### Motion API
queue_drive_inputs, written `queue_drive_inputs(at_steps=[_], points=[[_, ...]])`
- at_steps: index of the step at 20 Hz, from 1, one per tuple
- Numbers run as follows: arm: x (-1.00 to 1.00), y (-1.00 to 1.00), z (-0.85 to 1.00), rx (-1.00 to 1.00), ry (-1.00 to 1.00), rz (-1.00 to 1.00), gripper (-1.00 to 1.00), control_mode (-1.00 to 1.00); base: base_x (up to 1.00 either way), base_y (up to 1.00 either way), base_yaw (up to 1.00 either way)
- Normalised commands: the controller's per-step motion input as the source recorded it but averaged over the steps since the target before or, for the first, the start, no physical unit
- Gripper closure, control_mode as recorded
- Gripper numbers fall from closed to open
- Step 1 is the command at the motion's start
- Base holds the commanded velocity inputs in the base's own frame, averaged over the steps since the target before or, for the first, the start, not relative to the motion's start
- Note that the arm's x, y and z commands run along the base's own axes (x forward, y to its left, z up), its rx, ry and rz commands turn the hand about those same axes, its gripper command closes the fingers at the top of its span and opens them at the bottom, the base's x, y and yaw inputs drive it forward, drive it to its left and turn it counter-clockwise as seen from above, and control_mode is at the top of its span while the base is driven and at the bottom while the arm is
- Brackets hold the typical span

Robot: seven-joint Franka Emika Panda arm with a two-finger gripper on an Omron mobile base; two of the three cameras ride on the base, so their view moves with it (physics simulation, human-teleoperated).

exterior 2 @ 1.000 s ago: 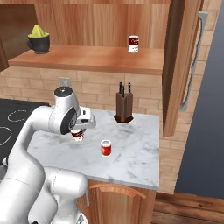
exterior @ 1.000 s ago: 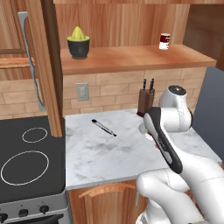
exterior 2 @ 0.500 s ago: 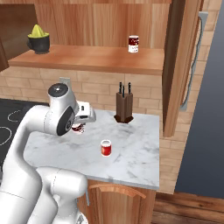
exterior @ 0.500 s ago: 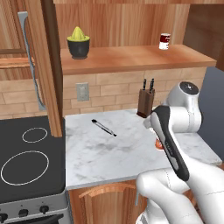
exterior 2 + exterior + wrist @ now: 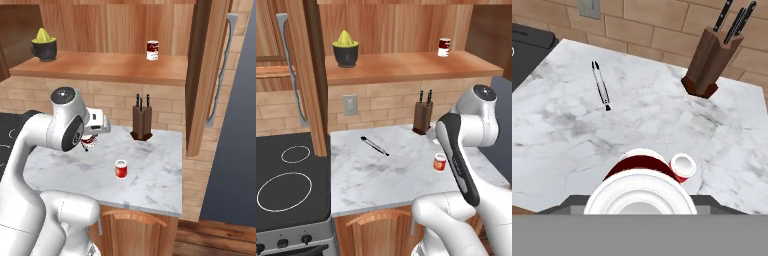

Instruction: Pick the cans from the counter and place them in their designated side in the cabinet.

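The claw is closed around a dark red can with a white band, held above the marble table; its silver top sits right at the fingers in the hand view. The orange-red can stands on the table below and beside it, and a third can stands on the cabinet shelf. The tin looks light, rigid and smooth, so it is probably best pinched across its sides at mid-height.

Dark red, white-banded can, orange-red can, grey-veined white counter, brown cabinet.
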Motion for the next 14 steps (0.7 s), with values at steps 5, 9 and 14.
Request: queue_drive_inputs(at_steps=[5,9,14], points=[[-0.18,-0.14,0.38,0.0,0.0,0.0,1.0,-1.0,0.0,0.0,0.0],[-0.22,-0.16,0.35,0.0,-0.01,0.0,1.0,-1.0,0.0,0.0,0.0],[-0.23,-0.12,0.34,0.0,-0.05,0.0,1.0,-1.0,0.0,0.0,0.0]])
